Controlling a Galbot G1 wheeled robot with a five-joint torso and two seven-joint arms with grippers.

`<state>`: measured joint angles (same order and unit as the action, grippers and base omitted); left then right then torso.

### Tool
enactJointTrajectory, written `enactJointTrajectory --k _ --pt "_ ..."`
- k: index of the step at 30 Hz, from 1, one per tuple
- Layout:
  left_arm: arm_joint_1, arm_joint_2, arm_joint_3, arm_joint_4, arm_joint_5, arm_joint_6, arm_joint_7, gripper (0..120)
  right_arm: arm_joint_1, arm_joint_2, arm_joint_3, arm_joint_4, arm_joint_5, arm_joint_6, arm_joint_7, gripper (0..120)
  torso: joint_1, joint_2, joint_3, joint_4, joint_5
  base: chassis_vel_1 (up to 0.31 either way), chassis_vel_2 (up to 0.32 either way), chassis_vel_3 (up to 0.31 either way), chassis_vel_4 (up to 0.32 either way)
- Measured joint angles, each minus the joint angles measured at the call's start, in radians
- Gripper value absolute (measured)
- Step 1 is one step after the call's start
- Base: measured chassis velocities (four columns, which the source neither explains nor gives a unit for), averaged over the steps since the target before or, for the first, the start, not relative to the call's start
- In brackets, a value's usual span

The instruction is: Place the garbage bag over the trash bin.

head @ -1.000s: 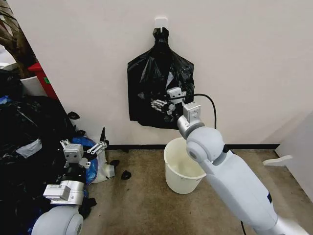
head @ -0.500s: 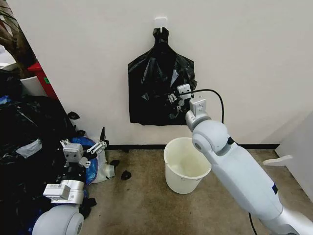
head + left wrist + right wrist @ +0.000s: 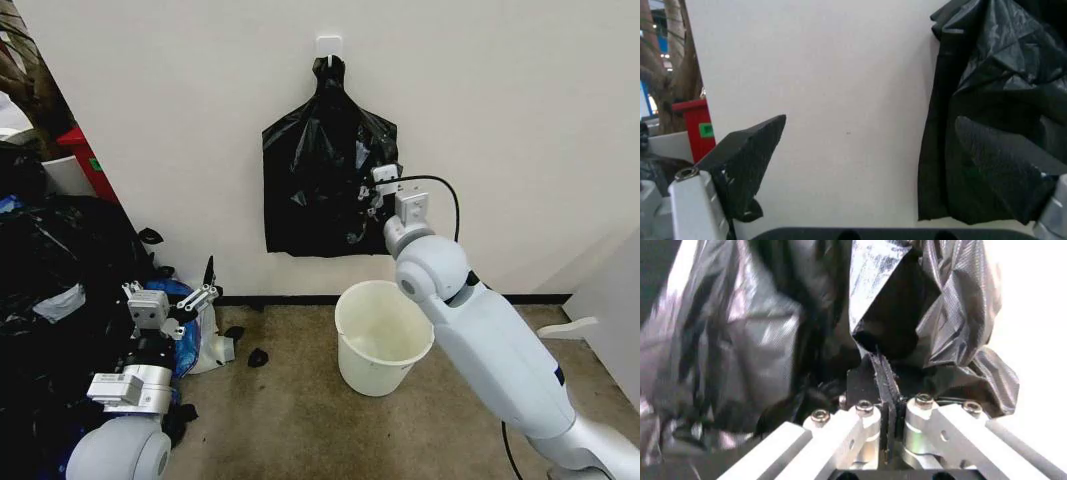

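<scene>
The trash bin [image 3: 372,376], a round white bucket, stands on the floor against the wall. Above it, a flat bunch of black bags [image 3: 315,170] hangs from a wall hook [image 3: 329,46]. My right gripper [image 3: 376,192] is at the bunch's right edge, above the bin. In the right wrist view this gripper [image 3: 879,362] is shut on a crinkled glossy fold of the garbage bag [image 3: 873,295]. I cannot tell where that bag ends and the others in the bunch [image 3: 733,325] begin. My left gripper [image 3: 170,300] is parked low at the left, open and holding nothing [image 3: 870,135].
A big heap of stuffed black and blue bags [image 3: 50,290] fills the left side, with a red box [image 3: 85,160] behind it. Small black scraps [image 3: 257,356] lie on the floor left of the bin. A white object [image 3: 565,328] lies at the far right.
The right gripper was open against the middle of the bunch. It has moved right and up to the bunch's right edge and shut on the plastic. The left arm has not moved.
</scene>
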<state>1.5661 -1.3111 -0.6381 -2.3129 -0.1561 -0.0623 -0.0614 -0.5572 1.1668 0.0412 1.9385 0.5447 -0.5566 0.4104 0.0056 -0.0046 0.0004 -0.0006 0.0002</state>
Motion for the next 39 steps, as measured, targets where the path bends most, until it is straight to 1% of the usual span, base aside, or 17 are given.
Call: enactJointTrajectory --k 5,7,8,10,14,15,16,19,22,23,25,28,30,32,34,37,39 --pt "-0.043 0.03 0.018 0.011 0.002 0.021 0.001 100 -0.01 -0.013 0.043 0.075 0.089 0.025 -0.003 0 0.0 0.0 0.0 0.0 0.0 0.0 0.0 0.0 0.0" --pt "-0.086 0.063 0.033 0.026 -0.006 0.047 0.0 100 -0.028 -0.022 0.06 0.118 0.138 0.042 -0.023 0 0.0 0.0 0.0 0.0 -0.0002 0.0 0.0 0.0 0.0" --pt "-0.086 0.063 0.033 0.026 -0.006 0.047 0.0 100 -0.028 -0.022 0.06 0.118 0.138 0.042 -0.023 0 0.0 0.0 0.0 0.0 -0.0002 0.0 0.0 0.0 0.0" --pt "-0.123 0.1 0.052 0.032 -0.04 0.083 -0.005 100 -0.051 -0.031 0.076 0.153 0.182 0.058 -0.047 0 0.0 0.0 0.0 0.0 0.0 0.0 0.0 0.0 0.0" --pt "-0.202 0.181 0.123 0.027 -0.196 0.181 -0.024 100 -0.097 -0.056 0.102 0.19 0.187 0.083 -0.164 0 0.0 0.0 0.0 -0.0002 -0.0001 0.0 0.0 0.0 0.0" --pt "-0.202 0.181 0.123 0.027 -0.196 0.181 -0.024 100 -0.097 -0.056 0.102 0.19 0.187 0.083 -0.164 0 0.0 0.0 0.0 -0.0002 -0.0001 0.0 0.0 0.0 0.0" --pt "-0.241 0.211 0.15 0.028 -0.262 0.216 -0.033 100 -0.105 -0.06 0.107 0.19 0.177 0.094 -0.195 0 0.0 0.0 0.0 -0.0002 0.0002 0.0 0.0 0.0 0.0" --pt "-0.344 0.263 0.213 0.042 -0.386 0.275 -0.055 100 -0.11 -0.058 0.116 0.187 0.184 0.106 -0.214 0 0.0 0.0 0.0 0.0 -0.0001 0.0 0.0 0.0 0.0" --pt "-0.454 0.287 0.266 0.06 -0.465 0.316 -0.087 100 -0.114 -0.058 0.125 0.186 0.197 0.108 -0.221 0 0.0 0.0 0.0 0.0002 -0.0001 0.0 0.0 0.0 0.0" --pt "-0.454 0.287 0.266 0.06 -0.465 0.316 -0.087 100 -0.114 -0.058 0.125 0.186 0.197 0.108 -0.221 0 0.0 0.0 0.0 0.0002 -0.0001 0.0 0.0 0.0 0.0" --pt "-0.576 0.296 0.323 0.098 -0.502 0.347 -0.114 100 -0.119 -0.06 0.133 0.186 0.211 0.108 -0.222 0 0.0 0.0 0.0 -0.0006 0.0001 0.0 0.0 0.0 0.0" --pt "-0.712 0.298 0.415 0.133 -0.55 0.397 -0.161 100 -0.124 -0.062 0.138 0.176 0.213 0.107 -0.222 0 0.0 0.0 0.0 0.0002 0.0 0.0 0.0 0.0 0.0" --pt "-0.777 0.292 0.474 0.149 -0.585 0.419 -0.199 100 -0.129 -0.064 0.14 0.172 0.213 0.107 -0.222 0 0.0 0.0 0.0 0.0003 0.0002 0.0 0.0 0.0 0.0" --pt "-0.798 0.288 0.493 0.155 -0.594 0.428 -0.216 100 -0.13 -0.065 0.141 0.171 0.213 0.107 -0.222 0 0.0 0.0 0.0 0.0002 0.0002 0.0 0.0 0.0 0.0" --pt "-0.867 0.26 0.56 0.187 -0.607 0.457 -0.282 100 -0.137 -0.068 0.148 0.171 0.213 0.107 -0.222 0 0.0 0.0 0.0 -0.0001 0.0002 0.0 0.0 0.0 0.0" --pt "-0.951 0.214 0.643 0.237 -0.604 0.469 -0.353 100 -0.156 -0.074 0.162 0.173 0.213 0.107 -0.229 0 0.0 0.0 0.0 -0.0001 0.0001 0.0 0.0 0.0 0.0" --pt "-0.979 0.197 0.666 0.255 -0.603 0.475 -0.375 100 -0.165 -0.076 0.168 0.175 0.212 0.107 -0.232 0 0.0 0.0 0.0 -0.0002 0.0003 0.0 0.0 0.0 0.0"
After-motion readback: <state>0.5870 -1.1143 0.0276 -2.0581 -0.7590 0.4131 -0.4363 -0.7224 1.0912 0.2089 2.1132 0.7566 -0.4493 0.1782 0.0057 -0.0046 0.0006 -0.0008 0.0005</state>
